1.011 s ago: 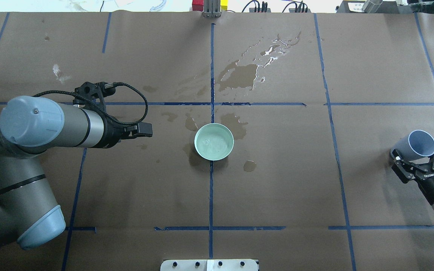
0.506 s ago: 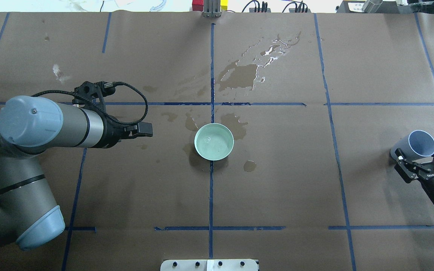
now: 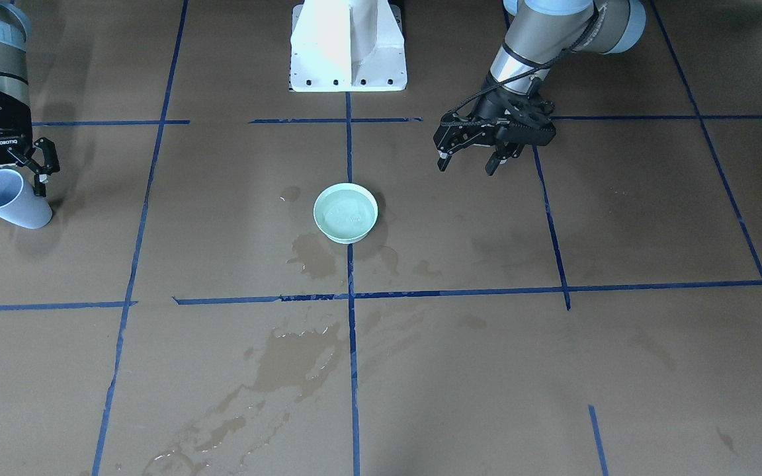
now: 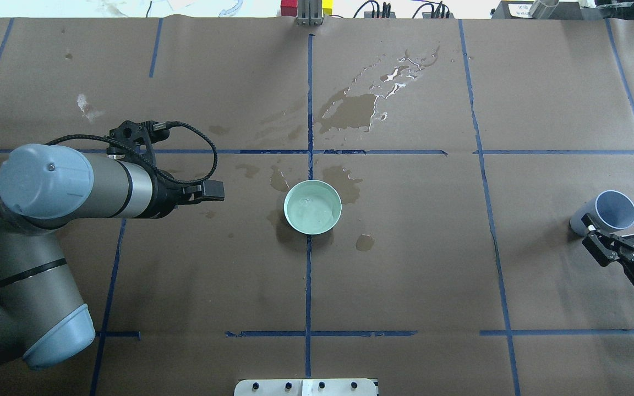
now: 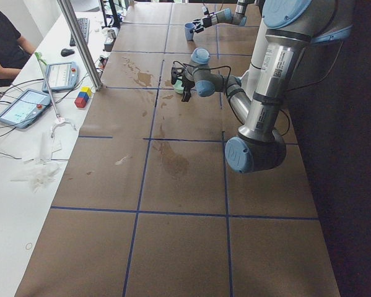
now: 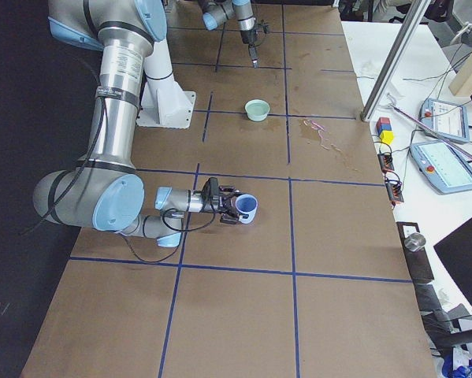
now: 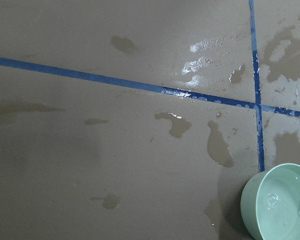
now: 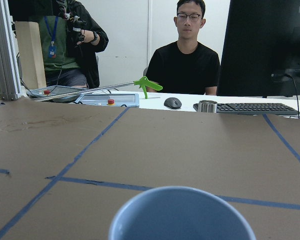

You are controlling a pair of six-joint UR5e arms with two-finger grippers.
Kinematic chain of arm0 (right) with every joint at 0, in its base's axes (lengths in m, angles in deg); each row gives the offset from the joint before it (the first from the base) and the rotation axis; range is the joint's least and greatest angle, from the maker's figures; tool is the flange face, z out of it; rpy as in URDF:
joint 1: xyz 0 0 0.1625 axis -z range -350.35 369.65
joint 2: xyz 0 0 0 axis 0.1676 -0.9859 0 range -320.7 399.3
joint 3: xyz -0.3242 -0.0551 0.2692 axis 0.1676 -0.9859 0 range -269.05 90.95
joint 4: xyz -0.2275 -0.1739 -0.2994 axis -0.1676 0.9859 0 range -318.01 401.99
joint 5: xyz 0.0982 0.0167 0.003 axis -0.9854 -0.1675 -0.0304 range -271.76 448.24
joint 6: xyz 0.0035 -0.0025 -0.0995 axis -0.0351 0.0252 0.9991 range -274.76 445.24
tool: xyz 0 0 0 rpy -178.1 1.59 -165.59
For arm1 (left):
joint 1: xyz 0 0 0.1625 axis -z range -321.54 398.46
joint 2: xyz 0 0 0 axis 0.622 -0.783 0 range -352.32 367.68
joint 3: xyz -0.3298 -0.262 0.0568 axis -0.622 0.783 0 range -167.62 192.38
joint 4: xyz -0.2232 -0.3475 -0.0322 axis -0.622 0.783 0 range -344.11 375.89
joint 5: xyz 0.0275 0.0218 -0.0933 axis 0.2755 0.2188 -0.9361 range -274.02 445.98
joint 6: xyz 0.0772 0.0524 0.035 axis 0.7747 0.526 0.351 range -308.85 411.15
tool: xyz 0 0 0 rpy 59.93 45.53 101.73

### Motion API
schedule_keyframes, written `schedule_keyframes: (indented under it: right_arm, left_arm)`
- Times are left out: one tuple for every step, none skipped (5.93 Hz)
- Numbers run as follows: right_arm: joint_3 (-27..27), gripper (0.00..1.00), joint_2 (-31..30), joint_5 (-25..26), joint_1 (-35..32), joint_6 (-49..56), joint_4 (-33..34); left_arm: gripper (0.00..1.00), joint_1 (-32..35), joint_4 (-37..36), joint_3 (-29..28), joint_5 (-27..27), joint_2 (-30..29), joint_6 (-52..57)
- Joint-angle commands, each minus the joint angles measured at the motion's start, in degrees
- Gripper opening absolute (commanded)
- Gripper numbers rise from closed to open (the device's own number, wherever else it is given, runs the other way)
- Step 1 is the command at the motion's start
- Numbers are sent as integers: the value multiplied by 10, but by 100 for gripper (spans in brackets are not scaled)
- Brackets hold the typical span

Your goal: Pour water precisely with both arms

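At the table's centre, on a blue tape line, the water (image 4: 312,212) sits as a shallow, glinting pool in a single mint-green bowl (image 4: 286,209). Darker wet stains (image 4: 350,113) spread over the brown paper (image 4: 405,275) around and beyond it.

For any move on the bowl, the deciding fact is side. It lies to the robot's right of the left gripper (image 3: 467,166) and a little farther out from the robot, near, with bare paper between them. That gripper hangs above the table, fingers parted and holding nothing. The bowl is round, so it offers no long axis to line up on.

The right gripper (image 4: 617,223) is well apart at the table's right edge. Its fingers are spread wider than the pale blue cup (image 4: 616,206) standing mouth-up between them, so it looks unclamped rather than squeezing. The cup appears empty, and the pour seems done. The left arm (image 4: 75,181) is plainly the nearer one to the water.

Count: one bowl, one cup, two arms, two grippers, and several stains, the largest on the table's far side.
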Motion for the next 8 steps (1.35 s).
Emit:
schedule_keyframes:
  right_arm:
    - [58, 100, -48, -5, -1, 7, -2]
    - [63, 100, -54, -6, -2, 7, -2]
    - [88, 100, -69, -35, -16, 9, -1]
    - [92, 100, -70, -116, -79, 27, 1]
    - [92, 100, -67, -206, -151, 48, 8]
    - [94, 100, -56, -315, -240, 49, 34]
    - [92, 100, -33, -445, -333, 49, 59]
    - [95, 100, -22, -579, -440, 55, 102]
  left_arm:
    - [100, -4, -1, 0, 8, 0, 0]
    - [100, -6, -1, 0, 8, 0, 0]
    - [100, -9, -3, -2, 4, -5, -1]
    - [100, -30, -4, -11, 5, -14, -28]
    - [100, -38, -5, -19, 5, -35, -33]
    - [100, -39, -6, -50, 5, -62, -36]
    - [100, -43, -6, -91, 5, -98, -62]
    - [100, -43, -7, -117, 4, -120, -67]
